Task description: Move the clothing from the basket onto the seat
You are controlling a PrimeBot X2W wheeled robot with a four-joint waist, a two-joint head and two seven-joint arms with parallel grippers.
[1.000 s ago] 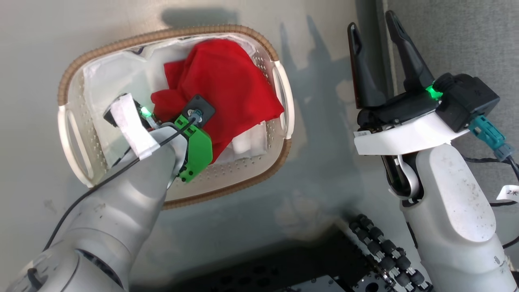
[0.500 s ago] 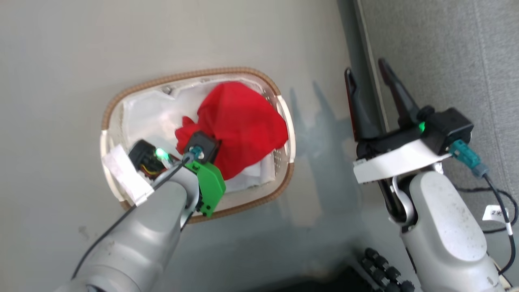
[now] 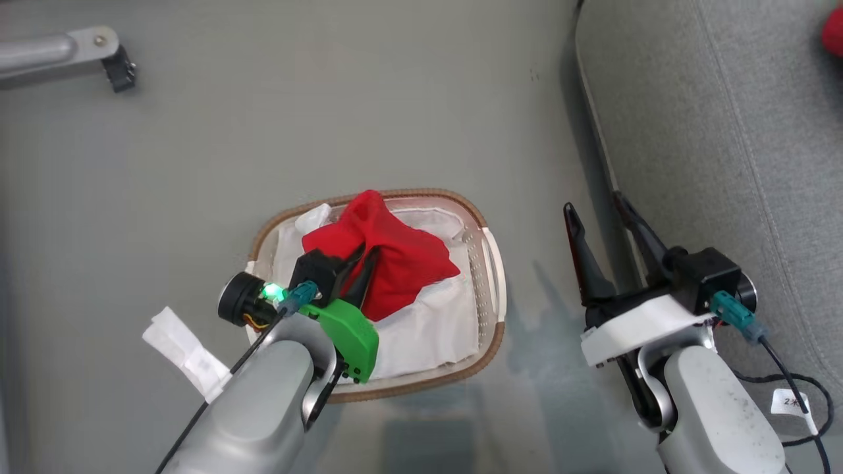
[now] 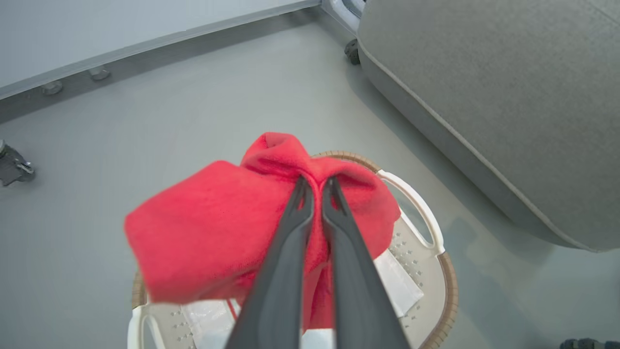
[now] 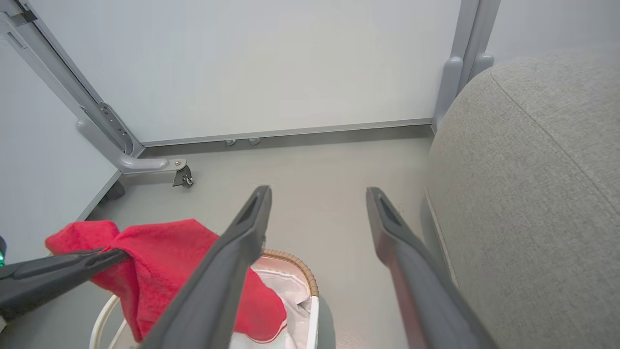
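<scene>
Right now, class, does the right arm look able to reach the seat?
Likely yes: the right arm holds its jaws open beside the seat, nothing between; the basket sits on the other side.

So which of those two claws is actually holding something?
The left gripper: its fingers are pinched shut on the red clothing over the basket. The right gripper stands wide open with nothing between its fingers.

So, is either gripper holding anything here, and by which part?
The left gripper is shut on the clothing, pinching a bunched fold near its top, over the basket. The right gripper is open, holding nothing.
</scene>
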